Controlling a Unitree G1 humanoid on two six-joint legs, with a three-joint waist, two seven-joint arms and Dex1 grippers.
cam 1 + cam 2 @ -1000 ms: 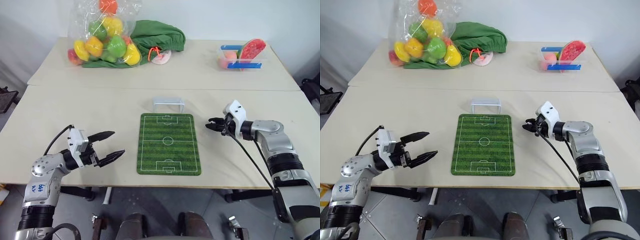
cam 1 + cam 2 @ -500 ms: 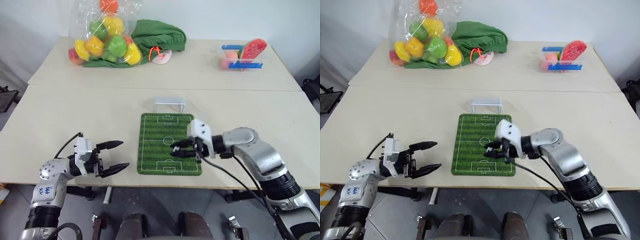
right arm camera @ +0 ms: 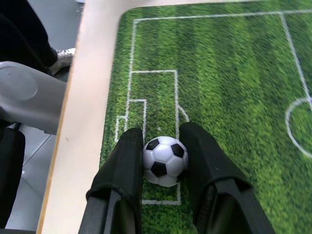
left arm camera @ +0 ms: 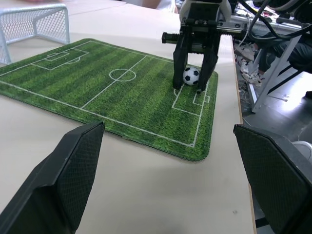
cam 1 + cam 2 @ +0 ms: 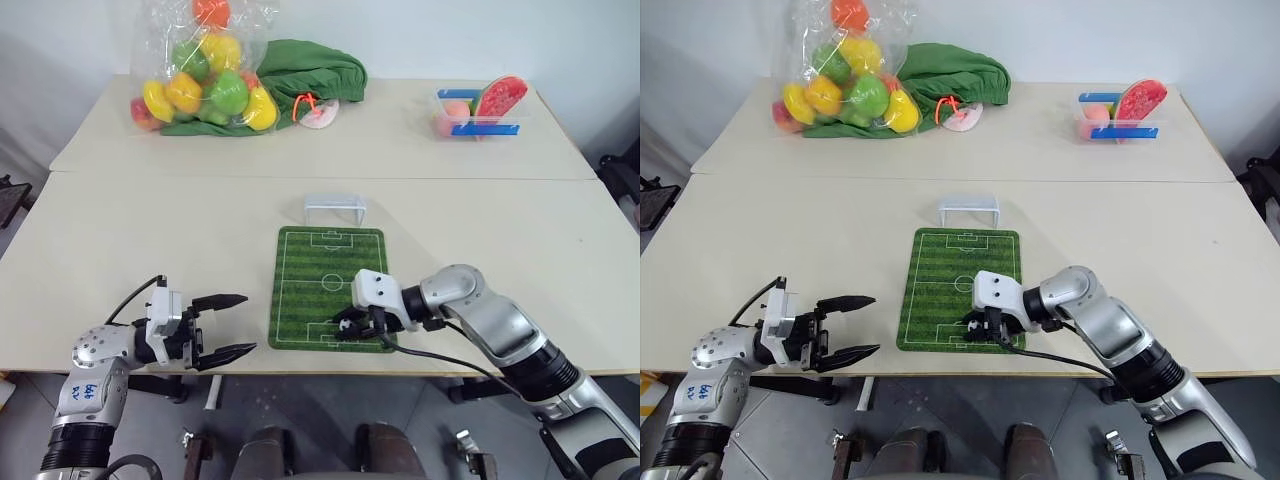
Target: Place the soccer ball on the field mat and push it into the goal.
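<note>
The green field mat (image 5: pixel 325 262) lies at the middle of the table's near side. Just past its far end stands the small white goal (image 5: pixel 335 207), its mouth toward the mat. My right gripper (image 5: pixel 342 327) reaches in from the right and is shut on the soccer ball (image 3: pixel 165 160), which sits between both black fingers (image 3: pixel 124 168). It holds the ball (image 4: pixel 191 76) down at the mat's near penalty area; I cannot tell whether the ball rests on the grass. Left of the mat, my left gripper (image 5: pixel 250 322) hangs open and empty at the table's front edge.
At the back left lie a clear bag of toy fruit (image 5: pixel 205 75) and a green cloth (image 5: pixel 315 68). A clear blue-trimmed box (image 5: pixel 478 112) with a watermelon slice stands at the back right. The table's front edge (image 5: pixel 420 352) runs just below the mat.
My right arm swung left from beside the mat to its near end with the ball. My left gripper drew back a little toward the front edge.
</note>
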